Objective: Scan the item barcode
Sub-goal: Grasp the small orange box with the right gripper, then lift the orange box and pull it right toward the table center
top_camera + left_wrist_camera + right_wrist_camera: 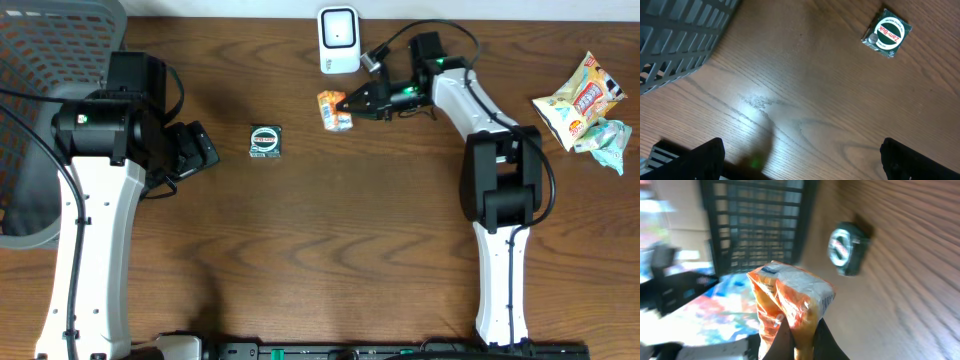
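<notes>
between tips of right tool [346, 103], orange packet [333, 110]

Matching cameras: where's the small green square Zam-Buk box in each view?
Overhead: the small green square box, left of centre.
Left wrist: the box, upper right.
Right wrist: the box, upper right, blurred.
Shared landmark: grey slatted plastic basket, in all three.

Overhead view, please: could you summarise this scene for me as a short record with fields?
right gripper: shut on orange packet, near white scanner
left gripper: open, empty, apart from green tin
green tin: flat on table, untouched
grey basket: table's far corner, behind left arm
snack bags: table edge beyond right arm
</notes>
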Action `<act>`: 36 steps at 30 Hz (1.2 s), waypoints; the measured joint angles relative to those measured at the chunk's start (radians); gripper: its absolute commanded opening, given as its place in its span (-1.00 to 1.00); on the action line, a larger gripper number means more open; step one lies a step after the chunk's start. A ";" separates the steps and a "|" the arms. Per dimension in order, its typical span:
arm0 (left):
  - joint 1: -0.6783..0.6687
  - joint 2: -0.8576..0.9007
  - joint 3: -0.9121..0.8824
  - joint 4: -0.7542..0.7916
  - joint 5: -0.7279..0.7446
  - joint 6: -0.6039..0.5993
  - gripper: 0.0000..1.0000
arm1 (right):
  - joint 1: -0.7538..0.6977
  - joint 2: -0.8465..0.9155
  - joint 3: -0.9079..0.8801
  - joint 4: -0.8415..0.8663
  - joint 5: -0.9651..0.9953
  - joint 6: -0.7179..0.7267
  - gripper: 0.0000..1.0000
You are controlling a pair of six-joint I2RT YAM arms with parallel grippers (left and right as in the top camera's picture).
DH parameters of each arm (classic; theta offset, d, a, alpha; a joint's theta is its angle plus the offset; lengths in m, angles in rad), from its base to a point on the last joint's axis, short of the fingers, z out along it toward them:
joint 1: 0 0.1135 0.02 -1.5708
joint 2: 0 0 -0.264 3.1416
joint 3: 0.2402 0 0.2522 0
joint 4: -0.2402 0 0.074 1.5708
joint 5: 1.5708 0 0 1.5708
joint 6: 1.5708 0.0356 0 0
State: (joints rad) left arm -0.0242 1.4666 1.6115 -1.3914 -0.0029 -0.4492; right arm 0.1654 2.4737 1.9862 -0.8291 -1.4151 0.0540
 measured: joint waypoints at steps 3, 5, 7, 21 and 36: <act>0.000 0.000 0.000 0.000 0.000 0.000 0.96 | -0.029 0.000 0.000 0.000 -0.056 -0.028 -0.97; 0.000 0.000 0.000 0.000 0.000 0.000 0.96 | -0.047 0.000 0.000 -0.003 -0.071 -0.047 -0.97; 0.000 0.000 0.000 0.000 0.000 0.000 0.96 | -0.067 0.000 0.000 -0.046 -0.035 -0.063 -0.97; 0.000 0.000 0.000 0.000 0.000 0.000 0.95 | -0.064 0.001 -0.002 -0.329 0.675 -0.133 -0.64; 0.000 0.000 0.000 0.000 0.000 0.000 0.96 | -0.055 -0.001 0.124 -0.500 0.873 -0.150 -0.14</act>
State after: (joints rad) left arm -0.0242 1.4666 1.6115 -1.3914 -0.0029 -0.4492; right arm 0.1104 2.4729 2.1098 -1.3296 -0.5419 -0.0959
